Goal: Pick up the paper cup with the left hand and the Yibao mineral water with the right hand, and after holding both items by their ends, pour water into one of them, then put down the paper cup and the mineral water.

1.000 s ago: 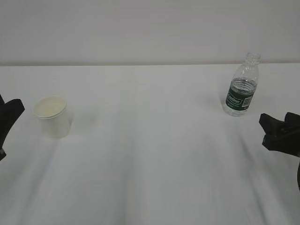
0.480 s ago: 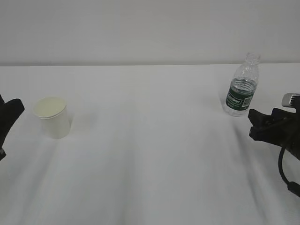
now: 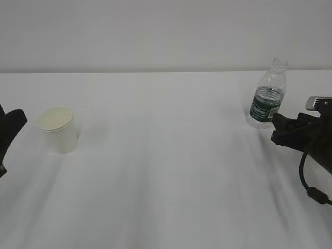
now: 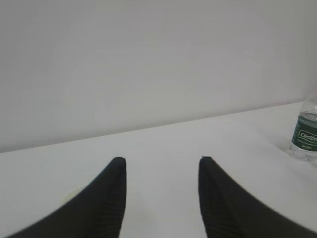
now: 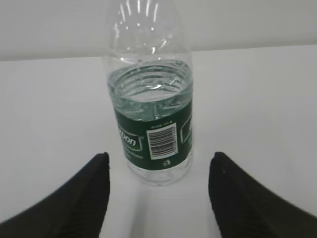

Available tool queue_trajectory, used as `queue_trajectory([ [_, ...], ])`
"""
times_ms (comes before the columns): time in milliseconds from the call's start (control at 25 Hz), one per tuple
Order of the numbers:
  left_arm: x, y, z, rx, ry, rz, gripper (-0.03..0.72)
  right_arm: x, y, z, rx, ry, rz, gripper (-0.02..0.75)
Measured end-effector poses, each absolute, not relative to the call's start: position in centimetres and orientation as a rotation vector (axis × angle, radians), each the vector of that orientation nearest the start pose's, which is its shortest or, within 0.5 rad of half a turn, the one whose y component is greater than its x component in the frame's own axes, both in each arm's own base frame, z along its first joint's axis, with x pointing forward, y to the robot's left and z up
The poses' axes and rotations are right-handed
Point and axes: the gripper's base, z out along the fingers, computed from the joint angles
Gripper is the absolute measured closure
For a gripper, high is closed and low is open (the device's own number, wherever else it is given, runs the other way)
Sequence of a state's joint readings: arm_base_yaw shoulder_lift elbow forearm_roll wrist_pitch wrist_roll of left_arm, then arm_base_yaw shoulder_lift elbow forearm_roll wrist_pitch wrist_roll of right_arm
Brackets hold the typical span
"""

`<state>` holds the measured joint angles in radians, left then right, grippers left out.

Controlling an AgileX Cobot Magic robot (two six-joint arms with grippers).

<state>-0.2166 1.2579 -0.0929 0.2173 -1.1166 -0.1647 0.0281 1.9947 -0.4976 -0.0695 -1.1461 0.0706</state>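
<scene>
The paper cup (image 3: 57, 128) stands upright on the left of the white table, white with a cream inside. My left gripper (image 3: 11, 139) hangs open at the left edge, a short gap from the cup. In the left wrist view its fingers (image 4: 162, 161) are spread with only table between them, and a sliver of the cup's rim (image 4: 73, 193) shows behind the left finger. The Yibao mineral water (image 3: 267, 98) stands uncapped at the back right. My right gripper (image 3: 275, 129) is open just in front of it. The bottle (image 5: 152, 124) sits centred ahead of those fingers (image 5: 160, 157), untouched.
The white table (image 3: 166, 171) runs back to a plain pale wall. The bottle (image 4: 305, 136) also shows far right in the left wrist view. A black cable (image 3: 310, 181) loops under the right arm.
My right gripper has moved left and forward, from the right edge up to the bottle's foot. The left gripper, the cup and the bottle have not moved.
</scene>
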Motion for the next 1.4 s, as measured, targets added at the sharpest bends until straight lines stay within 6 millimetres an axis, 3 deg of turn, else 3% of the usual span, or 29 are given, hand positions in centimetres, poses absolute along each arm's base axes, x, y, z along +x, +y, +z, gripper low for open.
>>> queue_trajectory([
  [440, 16.9, -5.5, 19.6, 0.27, 1.53, -0.376, 0.347, 30.1, 1.4, 9.7, -0.017, 1.835, 0.114, 0.253],
  [680, 16.9, -5.5, 19.6, 0.27, 1.53, -0.376, 0.347, 30.1, 1.8, 9.7, -0.063, 1.835, 0.138, 0.091],
  [760, 16.9, -5.5, 19.6, 0.27, 1.53, -0.376, 0.347, 30.1, 1.8, 9.7, -0.066, 1.835, 0.14, 0.069],
  [1040, 16.9, -5.5, 19.6, 0.27, 1.53, -0.376, 0.344, 30.6, 1.8, 9.9, -0.07, 1.818, 0.141, 0.057],
  [1400, 16.9, -5.5, 19.6, 0.27, 1.53, -0.376, 0.347, 31.5, 1.9, 7.7, -0.054, 1.867, 0.163, 0.057],
])
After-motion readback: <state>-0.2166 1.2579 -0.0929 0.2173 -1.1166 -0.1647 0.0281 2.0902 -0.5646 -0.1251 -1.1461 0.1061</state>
